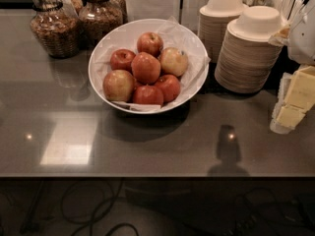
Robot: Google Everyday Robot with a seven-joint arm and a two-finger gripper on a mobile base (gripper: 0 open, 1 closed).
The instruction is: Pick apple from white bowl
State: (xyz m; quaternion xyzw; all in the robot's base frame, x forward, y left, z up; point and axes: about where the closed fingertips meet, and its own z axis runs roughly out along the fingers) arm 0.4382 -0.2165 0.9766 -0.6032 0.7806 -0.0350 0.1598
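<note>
The white bowl (194, 43) stands at the middle back of the dark counter, lined with white paper and holding several apples. The apple (145, 67), large, round and evenly orange-red, sits on top in the middle of the pile. Paler yellow-blushed apples (118, 85) (173, 61) lie to its left and right, with smaller red ones around it. My gripper (302, 31) is a pale shape at the right edge of the camera view, well to the right of the bowl and a little above counter level, holding nothing that I can see.
Two stacks of beige disposable bowls (248, 53) stand right of the white bowl. Glass jars (54, 31) stand at the back left. My gripper's yellow fingers are at the right edge. The counter's front edge (147, 175) runs below; cables lie on the floor.
</note>
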